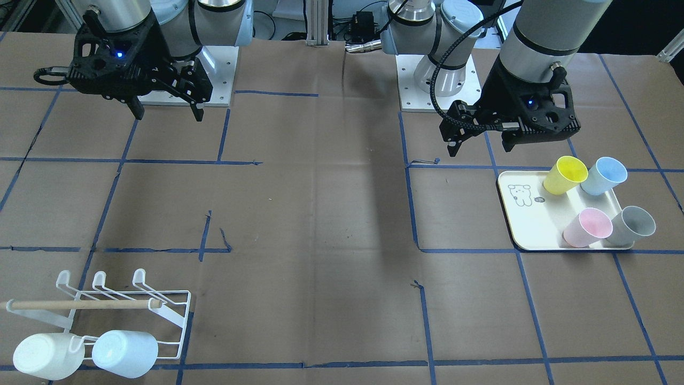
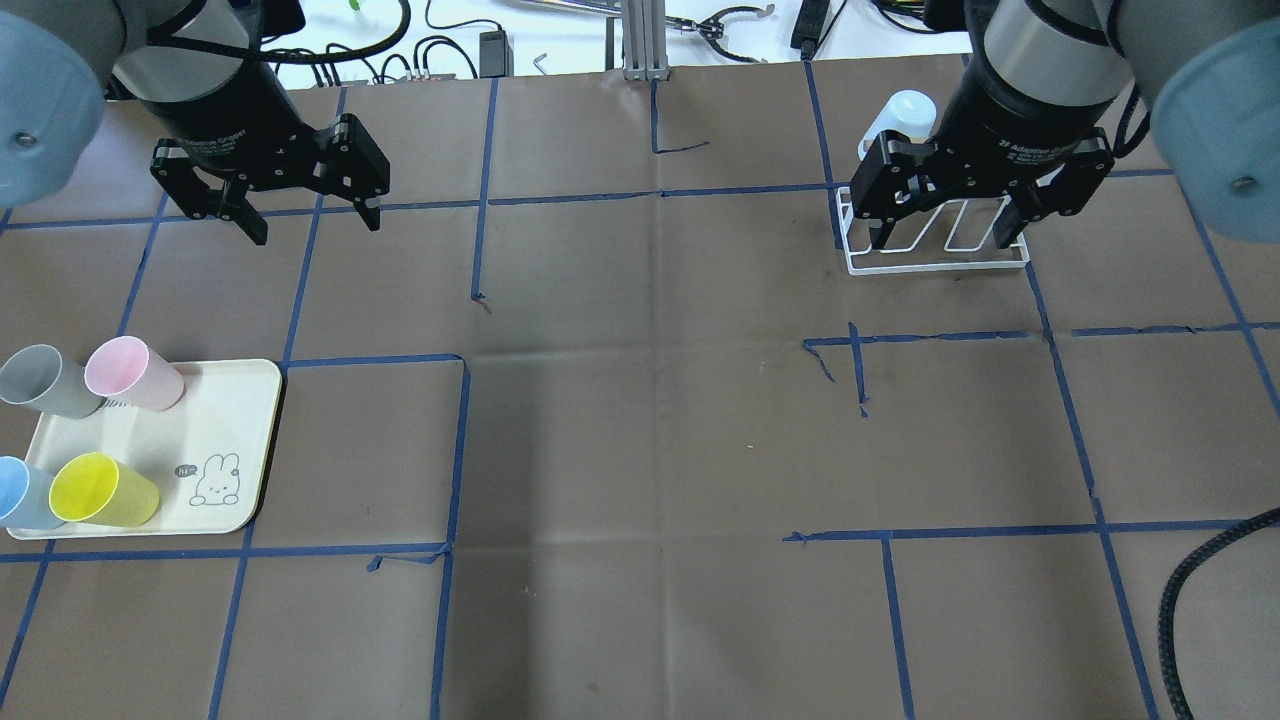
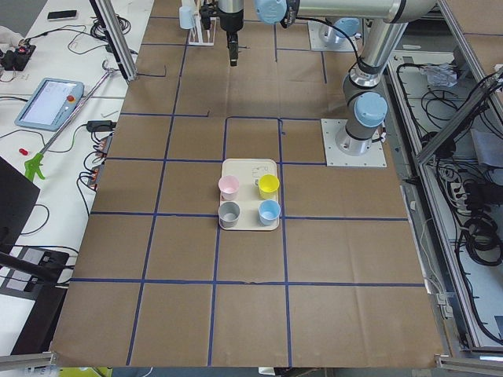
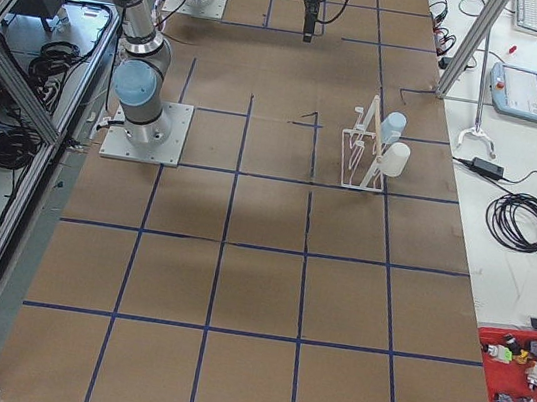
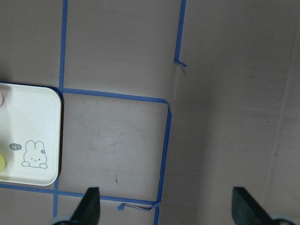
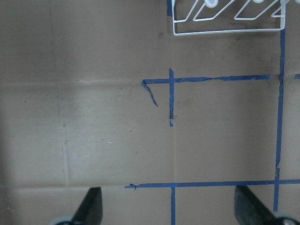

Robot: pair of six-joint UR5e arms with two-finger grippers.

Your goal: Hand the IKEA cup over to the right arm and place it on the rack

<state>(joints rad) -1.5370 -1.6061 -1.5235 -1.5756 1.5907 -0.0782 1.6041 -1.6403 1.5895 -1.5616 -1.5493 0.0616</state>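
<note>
Cups: white plastic cup (image 1: 45, 355), pale blue cup (image 1: 125, 353) on white wire rack (image 1: 80, 305), lower left. On cream tray (image 1: 534, 224), four more cups (image 1: 565, 175) wait. Left fingers (image 2: 370, 208), right fingers (image 2: 878, 232) spread, empty.

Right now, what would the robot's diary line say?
left gripper: open, empty | right gripper: open, empty | tray: four cups | rack: two cups | handover: not started

1 tray (image 1: 534, 224) carried 4: yellow cup (image 1: 565, 175), blue cup (image 1: 604, 176), pink cup (image 1: 588, 227), grey cup (image 1: 633, 224). 1 rack (image 1: 80, 305) carried 2: white cup (image 1: 45, 355), pale-blue cup (image 1: 125, 353). That made 6 in all.
</note>
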